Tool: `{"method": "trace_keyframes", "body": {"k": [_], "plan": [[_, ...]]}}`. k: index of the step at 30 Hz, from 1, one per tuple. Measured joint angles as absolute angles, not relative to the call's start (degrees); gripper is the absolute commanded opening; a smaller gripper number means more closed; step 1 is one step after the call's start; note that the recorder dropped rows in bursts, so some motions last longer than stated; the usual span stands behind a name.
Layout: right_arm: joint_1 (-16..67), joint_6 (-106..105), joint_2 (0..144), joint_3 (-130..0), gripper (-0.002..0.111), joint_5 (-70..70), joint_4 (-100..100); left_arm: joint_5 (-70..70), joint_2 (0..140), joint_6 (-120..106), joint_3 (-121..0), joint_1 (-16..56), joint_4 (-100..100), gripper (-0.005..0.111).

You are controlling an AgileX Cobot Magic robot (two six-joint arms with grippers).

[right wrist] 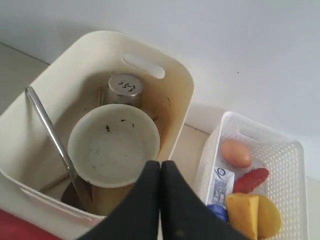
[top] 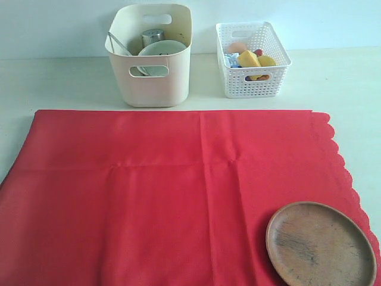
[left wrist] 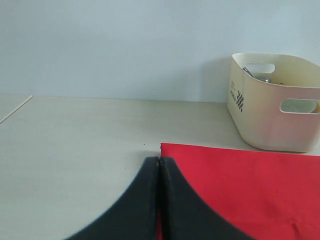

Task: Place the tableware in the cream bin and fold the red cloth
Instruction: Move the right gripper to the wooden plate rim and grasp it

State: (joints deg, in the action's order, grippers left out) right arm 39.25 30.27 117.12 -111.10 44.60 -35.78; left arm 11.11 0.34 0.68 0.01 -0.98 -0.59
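The red cloth (top: 166, 190) lies spread flat, and the round brown wooden plate (top: 320, 245) rests on its near right corner. Behind it stands the cream bin (top: 152, 83), holding the speckled bowl (right wrist: 114, 145), the steel cup (right wrist: 124, 89) and the silver knife (right wrist: 47, 125) leaning on its wall. In the right wrist view, my right gripper (right wrist: 160, 164) is shut and empty, above the bin's rim on the basket side. My left gripper (left wrist: 159, 161), also shut and empty, is held well above the table. Neither gripper shows in the exterior view.
A white lattice basket (top: 253, 83) to the right of the bin holds an egg (right wrist: 236, 152), a sausage, cheese, a lemon and a milk carton (right wrist: 219, 187). Pale tabletop (top: 53, 83) surrounds the cloth, with a wall close behind the containers.
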Motion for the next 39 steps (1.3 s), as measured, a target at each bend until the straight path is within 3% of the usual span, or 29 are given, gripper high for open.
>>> {"method": "trace_keyframes", "body": {"k": [6, 25, 34, 39], "plan": [[39.25, 30.27, 112.36, -105.76, 0.000, 48.51, -34.32, 11.11, 0.34, 0.68, 0.01, -0.98, -0.59, 0.002], [39.25, 33.53, 82.81, -71.14, 0.000, 47.28, -34.07, 11.11, 0.34, 0.68, 0.01, -0.98, -0.59, 0.002], [39.13, 34.35, 75.81, -57.50, 0.000, 54.42, -35.22, 11.11, 0.34, 0.68, 0.01, -0.98, -0.59, 0.002], [34.20, 34.12, 74.48, -48.71, 0.000, 55.43, -34.32, 11.11, 0.34, 0.68, 0.01, -0.98, -0.59, 0.002]]}}
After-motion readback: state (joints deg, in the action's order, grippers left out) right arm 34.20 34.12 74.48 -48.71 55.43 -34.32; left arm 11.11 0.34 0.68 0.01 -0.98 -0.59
